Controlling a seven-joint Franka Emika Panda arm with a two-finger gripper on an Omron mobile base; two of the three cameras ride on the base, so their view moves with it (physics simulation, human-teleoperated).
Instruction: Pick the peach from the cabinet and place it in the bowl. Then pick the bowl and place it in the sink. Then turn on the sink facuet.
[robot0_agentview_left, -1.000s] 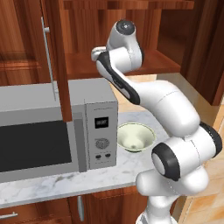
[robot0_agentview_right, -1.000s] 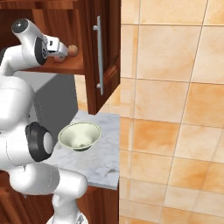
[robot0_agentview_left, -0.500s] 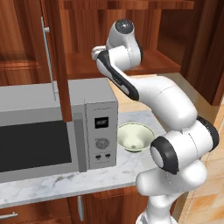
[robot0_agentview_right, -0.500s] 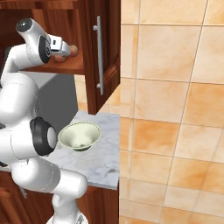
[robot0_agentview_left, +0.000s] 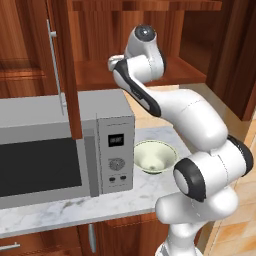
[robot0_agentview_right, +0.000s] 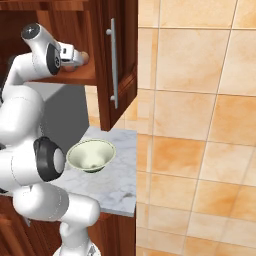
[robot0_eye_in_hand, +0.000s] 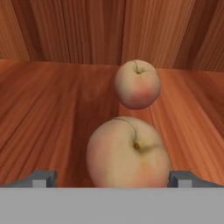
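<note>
Little has shifted over the last second: the arm reaches slightly deeper into the cabinet, its hand already on the shelf, and the bowl has not moved.

On the hand view two round fruits lie on the wooden shelf. The nearer, larger-looking one sits between the two finger tips; the farther one lies behind it, near the back wall. Both look pale with a pink blush, and which of them is the peach cannot be told.

The gripper has its jaws spread wide, one tip on each side of the near fruit, neither clearly touching it.

The bowl stands upright on the marble bench, just beside the microwave, below the open cabinet door.
</note>
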